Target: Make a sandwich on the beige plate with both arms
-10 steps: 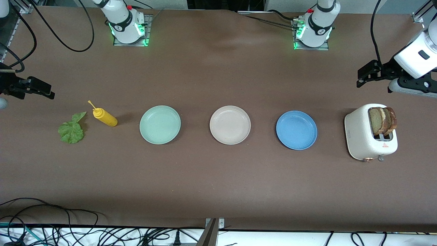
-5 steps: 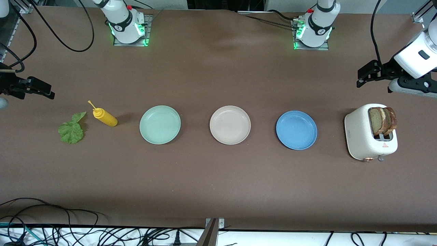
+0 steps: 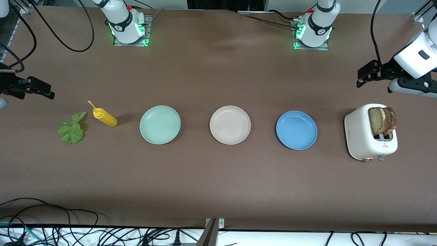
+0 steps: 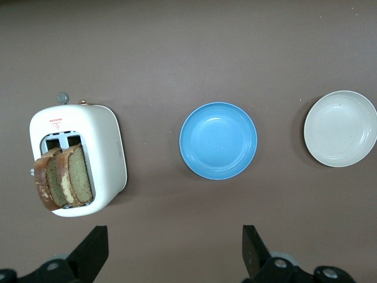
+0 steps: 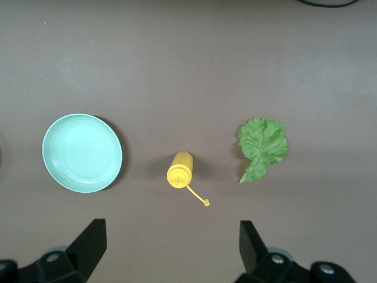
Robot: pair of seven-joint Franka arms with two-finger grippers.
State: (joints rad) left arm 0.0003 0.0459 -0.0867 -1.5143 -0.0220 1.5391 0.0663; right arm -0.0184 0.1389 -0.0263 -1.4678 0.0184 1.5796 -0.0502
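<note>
Sitting in a row across the middle of the table (image 3: 218,191) are three plates: a mint-green plate (image 3: 160,124) toward the right arm's end, the beige plate (image 3: 230,125) in the centre, and a blue plate (image 3: 296,130) toward the left arm's end. All three have nothing on them, so no sandwich is put together yet. Both bread slices (image 3: 382,120) are poking up out of the white toaster (image 3: 370,136), which stands past the blue plate at the left arm's end. At the right arm's end, the lettuce leaf (image 3: 71,130) lies flat on the table, just beside a yellow squeeze bottle (image 3: 105,117) standing upright.

The left gripper (image 3: 362,78) hangs up in the air over the table near the toaster, fingers spread wide, holding nothing. The right gripper (image 3: 47,93) is up over the table near the lettuce, also wide open and holding nothing.
</note>
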